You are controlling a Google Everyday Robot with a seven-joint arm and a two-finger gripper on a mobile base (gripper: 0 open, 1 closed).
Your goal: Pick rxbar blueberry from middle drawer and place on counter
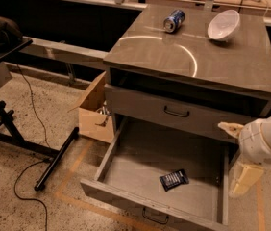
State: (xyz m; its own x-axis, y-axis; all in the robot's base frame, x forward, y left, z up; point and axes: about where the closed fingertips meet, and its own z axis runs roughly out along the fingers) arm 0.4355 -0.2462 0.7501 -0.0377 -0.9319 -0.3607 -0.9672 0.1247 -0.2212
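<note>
The rxbar blueberry [174, 179], a small dark navy bar with pale lettering, lies flat on the floor of the middle drawer [140, 165], right of centre and near the front. The drawer is pulled out wide. My gripper [232, 158] hangs on its white arm at the right edge of the view, over the drawer's right wall, to the right of the bar and above it. Its cream fingers [245, 178] stand apart and hold nothing. The counter [174, 57] is the glossy grey-brown cabinet top above.
A blue soda can [174, 19] lies on its side and a white bowl [224, 24] sits at the back of the counter. The upper drawer [174, 112] is shut. A cardboard box [94, 112] stands left of the cabinet, and a black stand [10, 124] with cables is further left.
</note>
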